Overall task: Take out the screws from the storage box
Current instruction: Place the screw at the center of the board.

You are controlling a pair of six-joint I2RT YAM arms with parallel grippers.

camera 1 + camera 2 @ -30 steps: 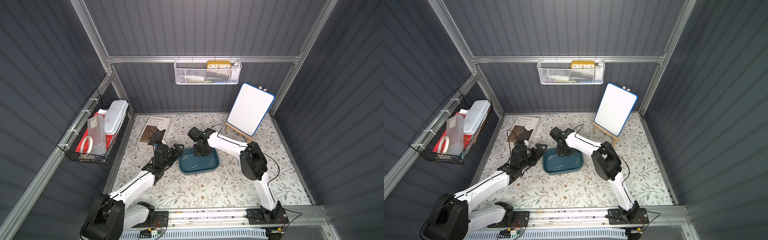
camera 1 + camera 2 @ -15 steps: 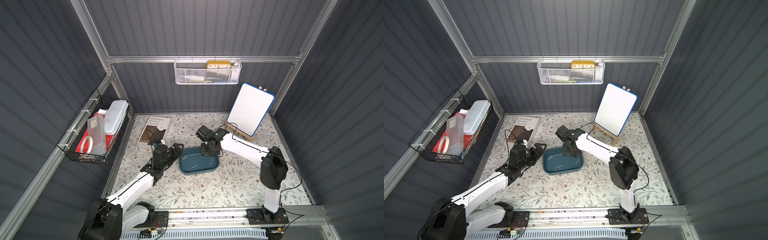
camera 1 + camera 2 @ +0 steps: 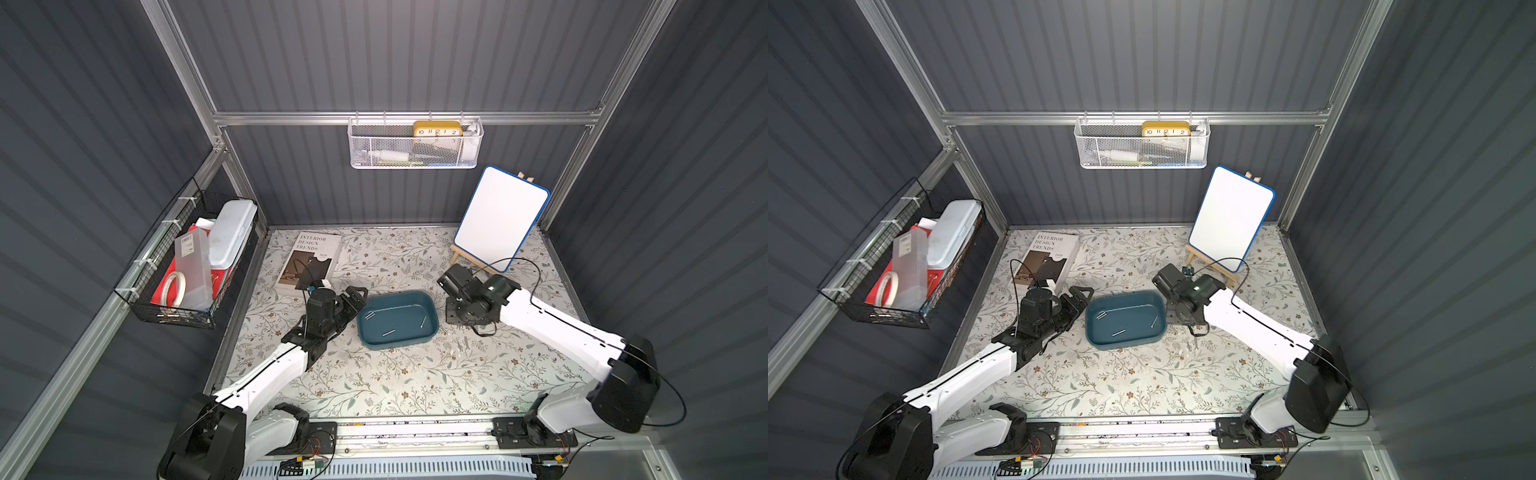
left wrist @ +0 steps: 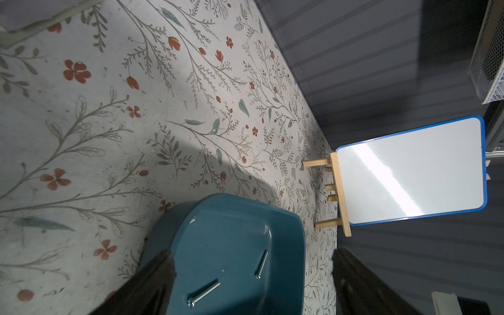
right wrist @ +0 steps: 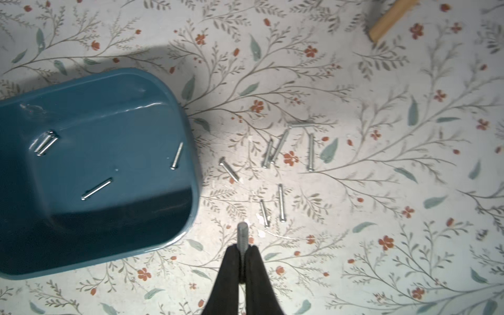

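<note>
The teal storage box (image 3: 397,318) (image 3: 1125,318) lies mid-table in both top views. Four screws (image 3: 389,331) show inside it there; the right wrist view shows several screws (image 5: 96,188) in the storage box (image 5: 95,114). Several more screws (image 5: 281,201) (image 3: 466,343) lie loose on the floral table, just right of the box. My right gripper (image 5: 242,248) (image 3: 456,312) hangs over that spot, shut on one upright screw (image 5: 242,234). My left gripper (image 3: 353,301) (image 4: 253,272) is open at the storage box's (image 4: 237,231) left end, its jaws above its back left corner.
A book (image 3: 309,262) lies back left. A whiteboard on a wooden easel (image 3: 500,220) stands back right, close behind the right arm. A black wire basket (image 3: 187,266) hangs on the left wall, and a white mesh basket (image 3: 415,145) on the back wall.
My right gripper has swung from over the box to the table beyond its right end, still shut on the screw. The left arm has barely moved.
</note>
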